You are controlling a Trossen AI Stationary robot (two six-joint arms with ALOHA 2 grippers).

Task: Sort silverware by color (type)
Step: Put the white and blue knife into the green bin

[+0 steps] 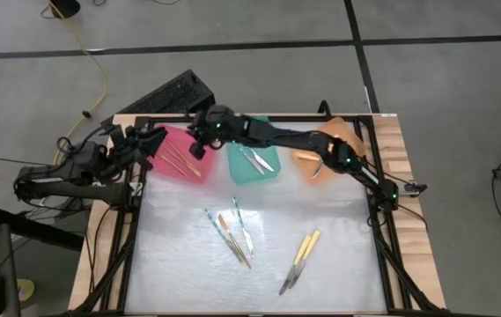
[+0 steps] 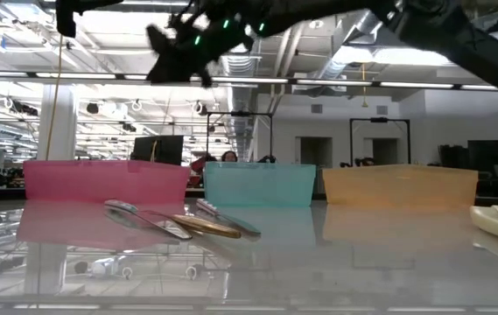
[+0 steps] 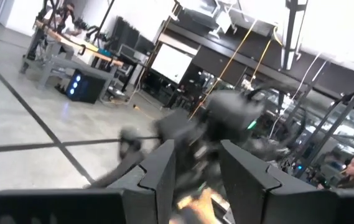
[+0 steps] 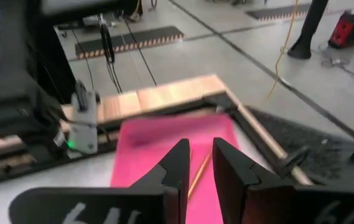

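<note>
My right gripper hangs above the pink tray, its fingers a narrow gap apart and holding nothing. Through that gap I see a slim yellow-handled utensil lying in the pink tray with other yellow ones. The teal tray holds silvery utensils. The orange tray holds at least two. Several teal and orange utensils lie flat mid-table, and two yellow ones lie to their right. My left gripper waits open beside the pink tray's left end.
The three trays stand in a row along the table's far edge. A black speckled slab lies beyond the far-left corner. The right arm stretches over the teal and orange trays. A pale mat covers the table.
</note>
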